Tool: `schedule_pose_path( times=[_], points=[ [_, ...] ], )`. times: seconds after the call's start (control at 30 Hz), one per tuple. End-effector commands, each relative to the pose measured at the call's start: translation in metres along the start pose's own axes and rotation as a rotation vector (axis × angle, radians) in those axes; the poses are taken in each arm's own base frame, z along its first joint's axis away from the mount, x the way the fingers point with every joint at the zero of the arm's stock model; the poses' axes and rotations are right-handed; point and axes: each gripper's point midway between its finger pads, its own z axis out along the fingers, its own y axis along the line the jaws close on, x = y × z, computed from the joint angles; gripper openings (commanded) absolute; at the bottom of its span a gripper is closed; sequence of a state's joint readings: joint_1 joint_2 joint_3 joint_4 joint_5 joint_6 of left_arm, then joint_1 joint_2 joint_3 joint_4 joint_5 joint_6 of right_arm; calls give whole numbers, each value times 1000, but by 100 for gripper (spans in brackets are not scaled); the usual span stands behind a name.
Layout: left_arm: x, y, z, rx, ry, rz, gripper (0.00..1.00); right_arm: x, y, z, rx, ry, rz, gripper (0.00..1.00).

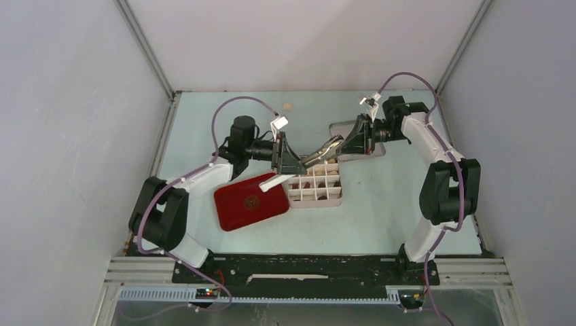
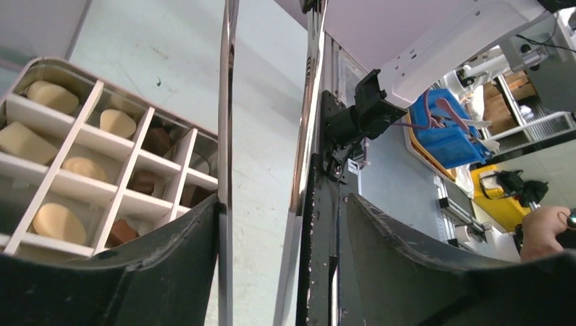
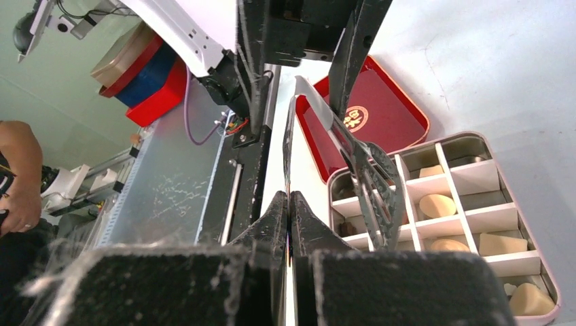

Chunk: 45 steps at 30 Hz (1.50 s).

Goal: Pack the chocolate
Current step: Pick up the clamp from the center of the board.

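The chocolate lies in a white divided box: cream pieces and dark brown ones in separate cells, also seen from the right wrist. Metal tongs hang above the box, spanning both grippers. My left gripper is closing on the handle end, with both tong arms between its fingers. My right gripper is shut on the tip of one arm, which runs edge-on into its jaws. The other, slotted tip hangs free over the box rim.
A red tray with a round gold emblem lies left of the box, the tongs' white handle end over its edge. A grey flat lid-like piece lies beneath the right gripper. A small tan round thing sits near the far wall.
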State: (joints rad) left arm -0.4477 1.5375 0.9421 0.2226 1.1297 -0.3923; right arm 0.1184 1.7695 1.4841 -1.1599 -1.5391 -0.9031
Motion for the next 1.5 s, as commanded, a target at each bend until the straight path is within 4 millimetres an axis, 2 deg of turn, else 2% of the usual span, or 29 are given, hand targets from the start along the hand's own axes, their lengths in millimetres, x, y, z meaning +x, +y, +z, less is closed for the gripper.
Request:
schedule_pose_path(
  times=[0.0, 0.1, 0.17, 0.27, 0.4, 0.57, 0.73, 0.83, 0.9, 1.0, 1.1, 1.23, 1.27, 1.3, 1.47],
  points=[
    [-19, -27, 15, 142, -45, 62, 64, -32, 22, 2, -89, -146, -62, 0],
    [-25, -33, 17, 197, -69, 28, 48, -33, 25, 0, -84, -149, -73, 0],
    [-29, -39, 17, 233, -85, -1, 41, -34, 25, -2, -78, -152, -75, 0],
    [-31, -43, 16, 260, -95, -9, 39, -34, 23, -5, -68, -158, -74, 0],
    [-30, -42, 14, 251, -95, -1, 42, -34, 22, -7, -62, -162, -74, 0],
    [-16, -31, 13, 182, -43, -15, 42, -33, 20, -9, -55, -166, -74, 0],
    [12, -14, 7, 48, 103, 62, 29, -31, 16, -9, -52, -167, -65, 0],
    [13, -15, 3, 20, 130, 100, 21, -29, 14, -9, -51, -168, -57, 0],
    [11, -16, 0, -5, 132, 131, 19, -26, 12, -8, -50, -167, -45, 9],
    [11, -15, -7, -45, 180, 194, 15, -22, 7, -10, -35, -151, -27, 37],
    [15, -14, -16, -89, 243, 211, 14, -19, 3, -16, -8, -139, -16, 51],
    [25, -14, -24, -117, 295, 222, 14, -24, 2, -28, 46, -171, -48, 76],
    [29, -14, -26, -122, 313, 215, 14, -27, 2, -31, 55, -174, -65, 95],
    [32, -13, -28, -127, 332, 219, 14, -27, 5, -31, 58, -167, -85, 99],
    [48, -10, -38, -134, 428, 234, 12, -13, 23, -31, 82, -72, -258, 99]
  ],
)
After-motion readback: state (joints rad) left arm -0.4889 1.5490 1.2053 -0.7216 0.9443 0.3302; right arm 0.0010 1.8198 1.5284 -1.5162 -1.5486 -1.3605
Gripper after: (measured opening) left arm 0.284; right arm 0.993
